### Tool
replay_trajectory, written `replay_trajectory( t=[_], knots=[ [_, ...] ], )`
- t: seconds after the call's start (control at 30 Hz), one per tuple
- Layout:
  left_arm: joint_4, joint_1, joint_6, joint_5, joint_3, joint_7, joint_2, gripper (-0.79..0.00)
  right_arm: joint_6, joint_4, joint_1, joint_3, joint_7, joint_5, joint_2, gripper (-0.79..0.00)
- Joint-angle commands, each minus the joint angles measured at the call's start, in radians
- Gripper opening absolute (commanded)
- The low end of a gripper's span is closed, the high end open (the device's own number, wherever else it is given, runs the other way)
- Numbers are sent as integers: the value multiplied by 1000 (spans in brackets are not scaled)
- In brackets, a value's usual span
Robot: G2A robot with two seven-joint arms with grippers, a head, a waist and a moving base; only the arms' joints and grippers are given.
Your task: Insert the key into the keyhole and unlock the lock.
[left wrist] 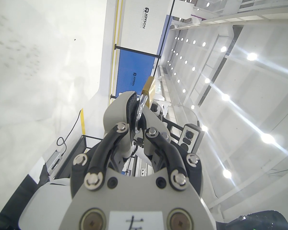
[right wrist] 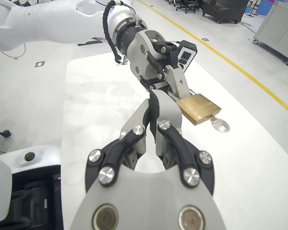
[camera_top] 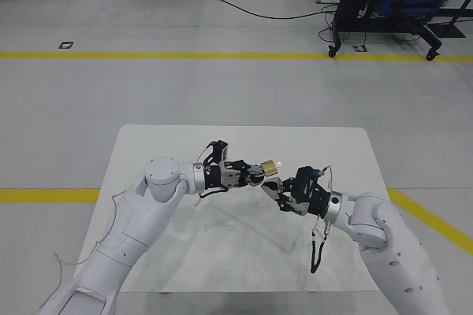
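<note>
The left fingers (right wrist: 178, 82) clamp the lock (right wrist: 198, 108) by its shackle, with the key (right wrist: 219, 124) seated in it. The right fingers (right wrist: 170, 111), closed on nothing, sit just beside the lock. Turning the key could swivel the lock in that thin hold.

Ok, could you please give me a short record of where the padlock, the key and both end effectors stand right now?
padlock: brass, held in the air above the table
key: inserted in the padlock's bottom, head sticking out, nothing gripping it
left end effector: shut on the padlock's upper end
right end effector: shut and empty, close beside the padlock, apart from the key
lock state: cannot tell whether it is unlocked
</note>
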Motion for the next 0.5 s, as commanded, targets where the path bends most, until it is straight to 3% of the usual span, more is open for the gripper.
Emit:
replay_trajectory(
  t=[0.0,0.13,0.17,0.23,0.27,0.37,0.47],
  knots=[
    [-3,0,-22,-3,-7,17,0,-785,2,-18,-6,7,7,-13,3,-785],
    [-12,6,-91,6,-20,65,-1,-785,24,-105,-52,41,13,-91,12,-785],
    [-15,7,-111,16,-23,75,0,-785,33,-141,-65,57,9,-130,15,-650],
    [-22,9,-152,40,-25,84,1,-785,76,-221,-104,93,-5,-240,20,-542],
    [-29,10,-176,54,-25,78,2,-785,96,-272,-125,110,-23,-311,22,-446],
    [-50,7,-261,114,-25,25,8,-785,122,-363,-200,159,-164,-479,29,-397],
    [-66,11,-366,210,-23,-43,18,-785,162,-354,-263,220,-269,-560,34,-388]
  ],
)
